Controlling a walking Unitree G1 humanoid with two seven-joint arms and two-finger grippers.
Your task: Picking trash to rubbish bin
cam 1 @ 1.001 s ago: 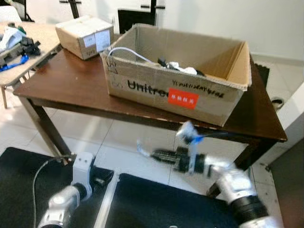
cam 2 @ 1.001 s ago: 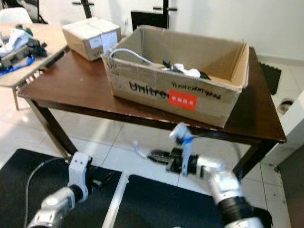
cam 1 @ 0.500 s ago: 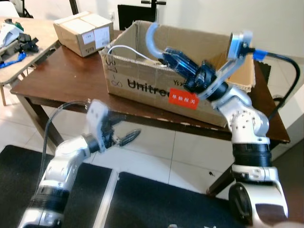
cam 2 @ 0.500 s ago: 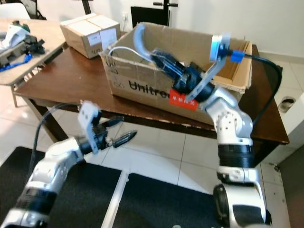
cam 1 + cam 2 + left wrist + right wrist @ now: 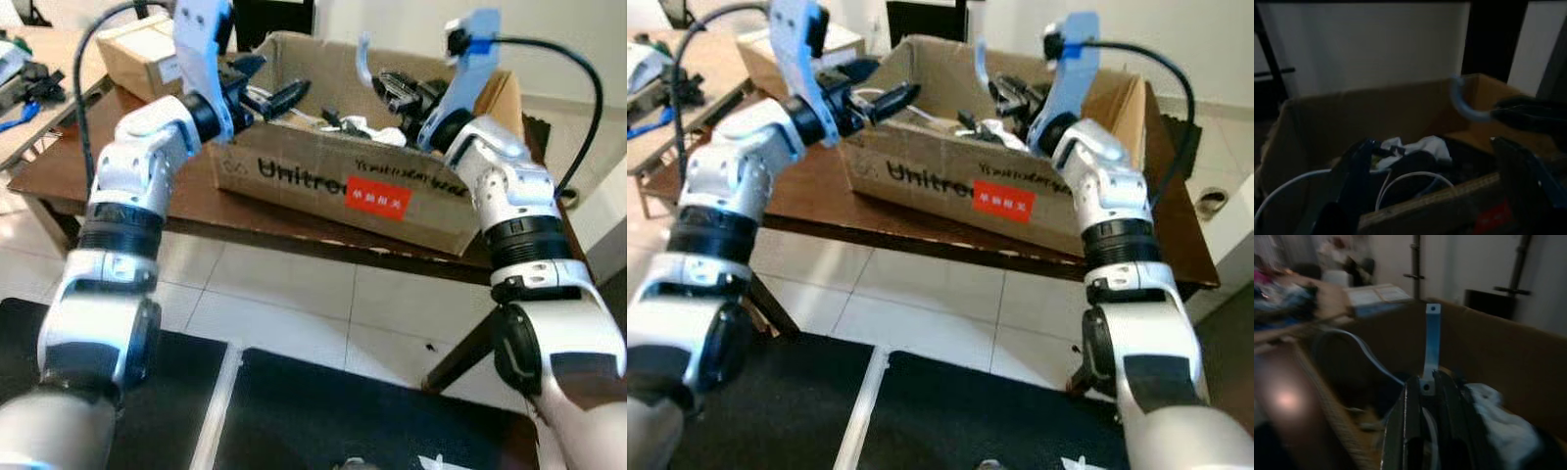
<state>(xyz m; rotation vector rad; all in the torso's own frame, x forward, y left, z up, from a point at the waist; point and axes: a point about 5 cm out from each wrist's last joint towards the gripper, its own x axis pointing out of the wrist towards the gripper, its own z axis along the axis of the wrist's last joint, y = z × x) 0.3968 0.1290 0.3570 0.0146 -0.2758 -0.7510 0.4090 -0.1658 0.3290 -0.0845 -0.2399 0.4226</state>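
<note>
A large open cardboard box (image 5: 323, 186) printed "Unitree" stands on the brown table (image 5: 44, 166). Inside lie white cables (image 5: 1400, 180), a white rag (image 5: 1418, 146) and dark scraps. My right gripper (image 5: 384, 84) is over the box's middle, shut on a pale blue curved strip (image 5: 361, 65) that sticks up from its fingertips (image 5: 1409, 387). The same strip (image 5: 1432, 340) hangs above the box's contents. My left gripper (image 5: 277, 78) hovers open above the box's left rim with nothing in it, its fingers (image 5: 1354, 164) spread wide.
A small sealed carton (image 5: 132, 54) sits on the table behind the left arm. A light side table (image 5: 29, 93) with tools stands at far left. Black mats (image 5: 323, 411) cover the tiled floor in front of the table.
Both arms have risen from below the table's edge to the box. The right gripper carried the blue strip up and over the box; the left gripper came up to the left rim.
</note>
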